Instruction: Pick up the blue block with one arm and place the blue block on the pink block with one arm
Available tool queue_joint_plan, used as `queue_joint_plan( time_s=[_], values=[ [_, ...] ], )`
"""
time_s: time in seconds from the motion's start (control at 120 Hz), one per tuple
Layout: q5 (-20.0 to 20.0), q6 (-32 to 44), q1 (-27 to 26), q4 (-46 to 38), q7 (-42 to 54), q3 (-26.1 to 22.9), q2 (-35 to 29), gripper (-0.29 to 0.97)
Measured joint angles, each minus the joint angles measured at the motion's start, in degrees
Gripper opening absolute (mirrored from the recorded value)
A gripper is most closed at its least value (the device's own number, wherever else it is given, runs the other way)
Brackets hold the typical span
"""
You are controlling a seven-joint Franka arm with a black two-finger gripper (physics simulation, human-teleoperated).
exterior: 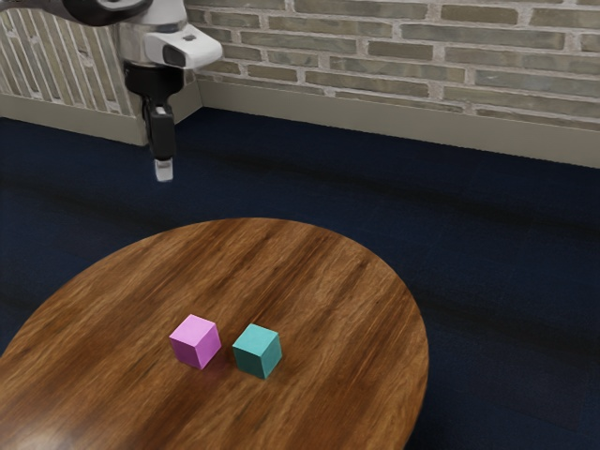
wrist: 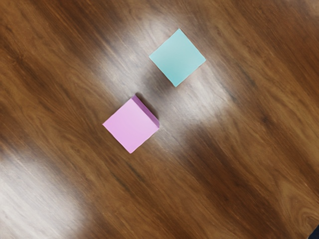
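The blue block [exterior: 257, 350], teal in shade, rests on the round wooden table [exterior: 309, 272] toward its front. The pink block [exterior: 195, 340] sits just to the exterior view's left of it, with a small gap between them. My gripper [exterior: 164, 172] hangs high above the table's far left edge, pointing down, well away from both blocks and holding nothing. Looking down from the wrist, I see the blue block [wrist: 177, 57] and the pink block [wrist: 130, 124] set diagonally apart on the wood, both far beneath my hand.
The table's curved edge [exterior: 412, 319] falls off to the exterior view's right of the blocks. Dark blue carpet [exterior: 469, 234] surrounds the table, and a brick wall [exterior: 422, 47] runs behind.
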Motion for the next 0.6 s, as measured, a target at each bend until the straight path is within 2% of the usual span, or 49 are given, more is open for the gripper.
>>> queue_joint_plan(
  time_s=[0.125,0.208,0.275,0.383,0.508,0.6],
  values=[
    [-0.81,2.24,3.19,-0.19,3.27,-0.1,-0.46,0.68],
    [-1.48,2.55,2.98,-3.2,4.27,-0.37,-4.53,0.68],
    [-1.89,3.05,2.27,-10.23,6.16,-0.47,-7.54,0.68],
    [-2.01,8.96,1.81,-25.06,10.53,-0.51,-12.27,0.68],
    [-2.55,16.99,1.63,-32.41,17.29,-0.6,-12.48,0.68],
    [-2.65,20.66,1.61,-33.19,21.85,-0.6,-8.25,0.68]
  ],
)
